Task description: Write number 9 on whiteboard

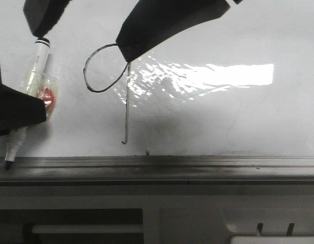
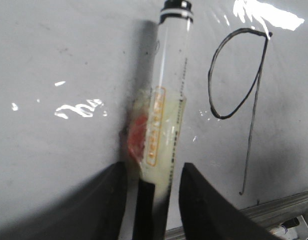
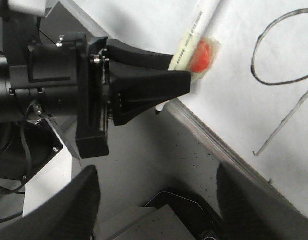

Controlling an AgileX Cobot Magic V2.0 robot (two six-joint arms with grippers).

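The number 9 (image 1: 126,101) stands drawn in thin black line on the whiteboard (image 1: 223,117), its loop on the left and a long stem ending in a small hook. It also shows in the left wrist view (image 2: 252,125) and in the right wrist view (image 3: 283,120). My left gripper (image 1: 32,109) (image 2: 154,200) is open around a white marker (image 1: 37,66) (image 2: 171,75) wrapped in tape with a red patch. The marker's tip rests at the grey tray edge (image 1: 197,165), left of the 9. My right gripper (image 1: 83,40) (image 3: 156,200) is open and empty, above the 9.
Glare lies on the board to the right of the 9. Below the tray edge is a grey ledge with slots and a white object (image 1: 274,239). The right wrist view shows a dark container (image 3: 193,210) below the board and the left arm (image 3: 44,85).
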